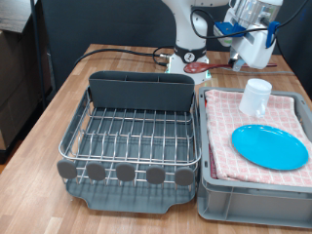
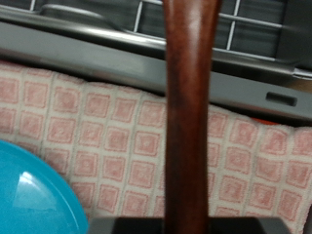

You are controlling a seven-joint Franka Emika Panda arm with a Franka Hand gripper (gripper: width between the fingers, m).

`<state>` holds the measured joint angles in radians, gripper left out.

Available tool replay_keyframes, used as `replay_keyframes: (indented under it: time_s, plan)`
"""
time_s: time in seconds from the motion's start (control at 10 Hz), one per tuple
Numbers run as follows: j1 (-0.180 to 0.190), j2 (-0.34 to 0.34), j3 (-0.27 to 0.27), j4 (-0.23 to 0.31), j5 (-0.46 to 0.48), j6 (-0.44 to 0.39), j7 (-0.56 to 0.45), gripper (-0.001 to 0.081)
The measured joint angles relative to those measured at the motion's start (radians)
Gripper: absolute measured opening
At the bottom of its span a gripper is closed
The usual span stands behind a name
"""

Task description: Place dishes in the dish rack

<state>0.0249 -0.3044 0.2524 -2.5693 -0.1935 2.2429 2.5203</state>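
The dark reddish-brown wooden spoon [image 2: 190,117] fills the middle of the wrist view, running upright and close to the camera above the checkered cloth [image 2: 107,127]. My gripper [image 1: 250,41] hangs high at the exterior view's top right, beyond the grey bin, shut on the spoon; its fingers show. The light-blue plate [image 1: 270,146] lies flat on the cloth, and its edge shows in the wrist view [image 2: 29,195]. The white mug [image 1: 256,97] stands behind the plate. The dish rack [image 1: 132,132] holds no dishes.
The grey bin [image 1: 210,195] with the checkered cloth stands right of the rack. The rack's tall cutlery holder [image 1: 141,90] is at its far side, with round knobs [image 1: 125,173] along the near edge. Cables and the robot base [image 1: 190,44] are behind.
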Motion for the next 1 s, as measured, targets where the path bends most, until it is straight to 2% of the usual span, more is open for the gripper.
replay_keyframes:
  time_s: [0.4, 0.7, 1.0]
  plan:
    - [-0.001, -0.133, -0.089, -0.101, 0.009, -0.035, -0.024, 0.0092]
    - [-0.001, -0.230, -0.168, -0.173, 0.011, -0.047, -0.086, 0.0092]
    - [-0.001, -0.227, -0.185, -0.176, 0.015, -0.047, -0.084, 0.0092]
